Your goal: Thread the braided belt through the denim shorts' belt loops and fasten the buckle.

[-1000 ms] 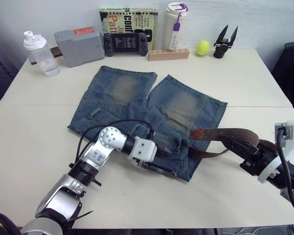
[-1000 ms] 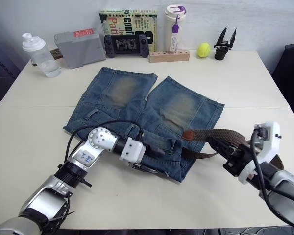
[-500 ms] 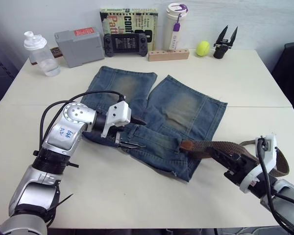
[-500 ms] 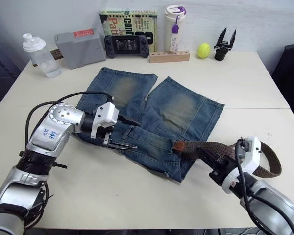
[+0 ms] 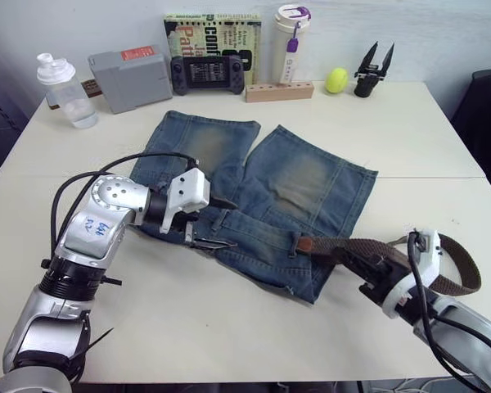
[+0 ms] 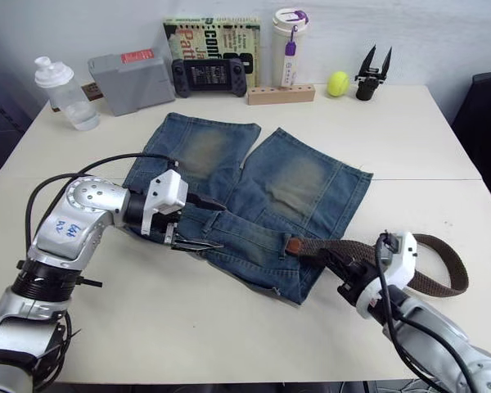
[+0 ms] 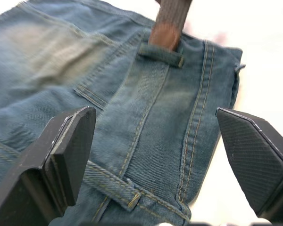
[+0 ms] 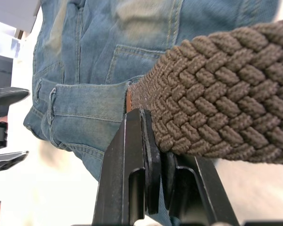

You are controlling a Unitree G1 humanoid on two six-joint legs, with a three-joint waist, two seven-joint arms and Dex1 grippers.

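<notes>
A cream bench [image 5: 442,147] stands against a pale wall [image 5: 450,33]. A dark chair [image 5: 487,115] sits beside its right edge.

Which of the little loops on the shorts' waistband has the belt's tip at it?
The belt loop on the robot's right, nearest the right gripper, which grips the braided belt. Its tan tip meets that loop; the loop by the open left gripper has none.

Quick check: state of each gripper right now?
Left gripper: open, over the shorts, holding nothing.
Right gripper: shut on the belt.
</notes>
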